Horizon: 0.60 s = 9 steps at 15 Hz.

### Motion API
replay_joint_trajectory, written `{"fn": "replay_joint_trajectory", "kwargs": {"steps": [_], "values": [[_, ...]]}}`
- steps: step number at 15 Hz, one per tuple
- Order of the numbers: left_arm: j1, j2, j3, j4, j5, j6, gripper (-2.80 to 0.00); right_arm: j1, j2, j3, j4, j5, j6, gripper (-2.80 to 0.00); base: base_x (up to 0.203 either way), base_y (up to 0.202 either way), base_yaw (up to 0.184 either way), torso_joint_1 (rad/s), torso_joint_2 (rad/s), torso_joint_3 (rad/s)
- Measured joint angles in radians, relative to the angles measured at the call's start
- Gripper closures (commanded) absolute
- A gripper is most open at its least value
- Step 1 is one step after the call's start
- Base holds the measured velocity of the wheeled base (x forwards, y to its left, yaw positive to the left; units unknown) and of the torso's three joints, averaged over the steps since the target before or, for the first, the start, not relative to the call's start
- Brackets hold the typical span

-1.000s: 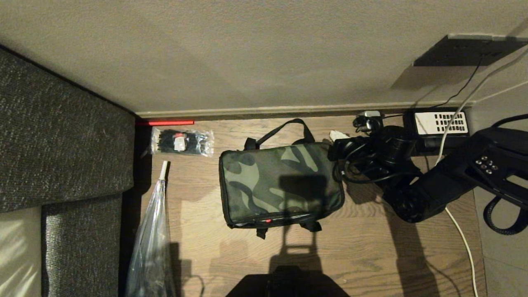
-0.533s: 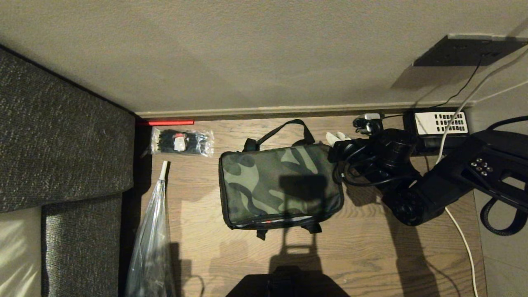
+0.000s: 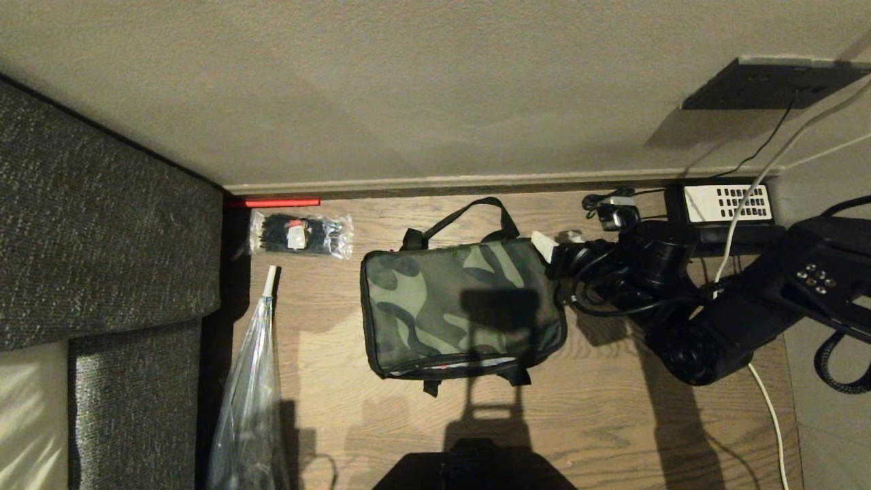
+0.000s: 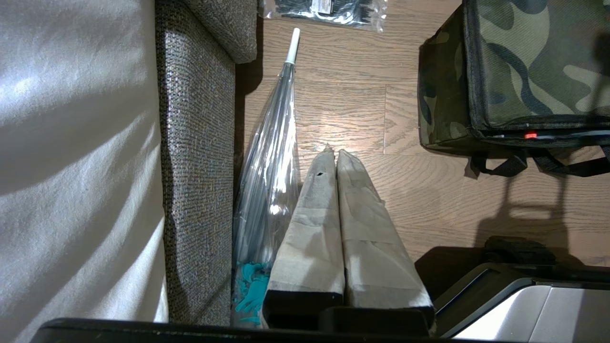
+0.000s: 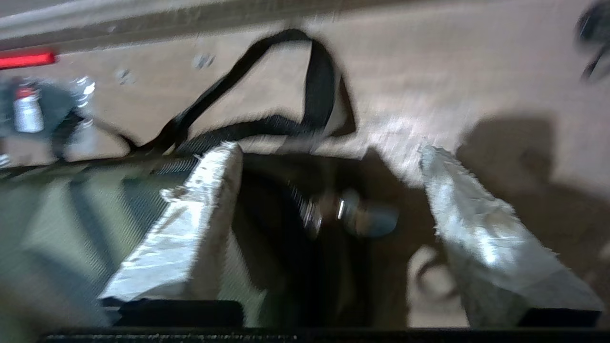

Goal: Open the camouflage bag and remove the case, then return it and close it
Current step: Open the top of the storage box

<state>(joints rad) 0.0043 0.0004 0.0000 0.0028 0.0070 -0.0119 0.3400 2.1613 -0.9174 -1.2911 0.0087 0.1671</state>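
Note:
The camouflage bag point(image 3: 463, 306) lies flat on the wooden floor, its lid down, with a small red mark showing along its near edge. My right gripper point(image 3: 558, 241) hovers at the bag's far right corner, open, with nothing between its taped fingers point(image 5: 190, 224). In the right wrist view a metal zipper pull point(image 5: 362, 216) sits between the jaws, below the black strap handle point(image 5: 314, 81). The case is out of view. My left gripper point(image 4: 332, 151) hangs parked and shut over bare floor, left of the bag point(image 4: 533, 62).
A clear packet of black ties point(image 3: 301, 235) and a folded clear umbrella point(image 3: 252, 395) lie left of the bag, beside a grey sofa point(image 3: 102, 238). A black telephone point(image 3: 725, 203) and a white cable point(image 3: 765, 401) are at the right. The wall baseboard point(image 3: 435, 184) runs behind.
The right gripper has gone from shut to open at the bag's far right corner, and the arm has drawn back a little to the right. The bag has stayed put.

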Motion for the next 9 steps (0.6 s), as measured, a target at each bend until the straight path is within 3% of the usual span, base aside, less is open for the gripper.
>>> {"fn": "replay_joint_trajectory", "kwargs": {"steps": [9], "values": [[0.0, 0.0, 0.0, 0.0, 0.0, 0.0, 0.0, 0.015, -0.134, 0.156, 0.23, 0.127, 0.187, -2.8, 0.0, 0.0, 0.0, 0.0, 0.0, 0.0]]}}
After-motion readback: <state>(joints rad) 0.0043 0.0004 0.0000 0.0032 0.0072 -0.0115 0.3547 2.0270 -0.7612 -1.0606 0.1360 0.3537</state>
